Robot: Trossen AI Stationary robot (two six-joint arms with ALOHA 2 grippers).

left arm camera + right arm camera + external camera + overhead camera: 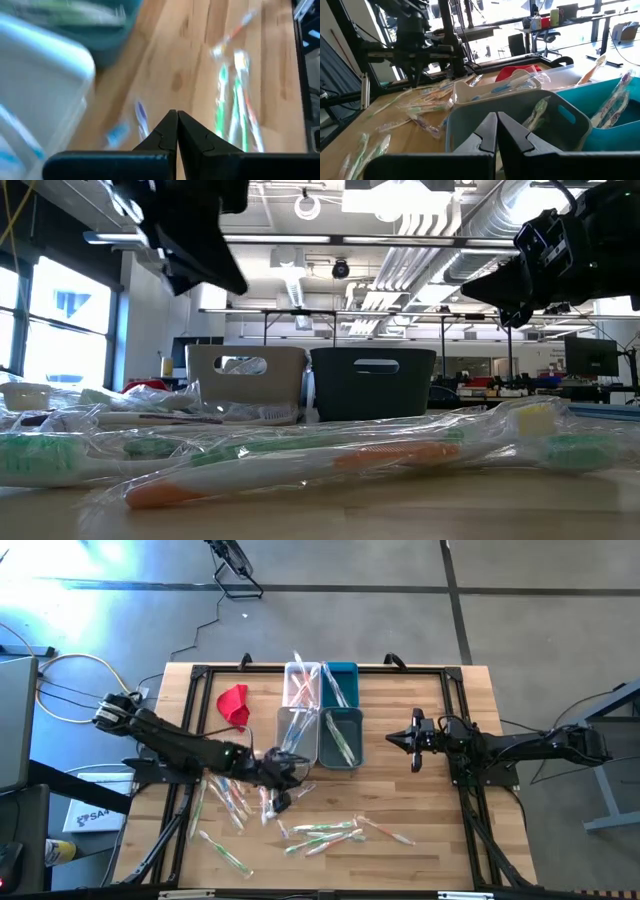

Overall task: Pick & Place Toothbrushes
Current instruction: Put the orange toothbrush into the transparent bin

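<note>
The wooden table (430,830) carries scattered toothbrushes (330,833), four bins (340,738) and a red cloth (235,704).

The desk (420,810) is pale wood with visible grain and a smooth, faintly satin top. The toothbrushes (322,837) lie in clear, crinkled glossy plastic wrappers. The bins (341,736) look like smooth matt plastic. At eleven o'clock a red cloth (235,704) lies soft and creased.

The left wrist view is smeared: the bins (45,75) and toothbrushes (235,100) are blurred but still recognisable. In the low view, both arms are cut off above.
</note>
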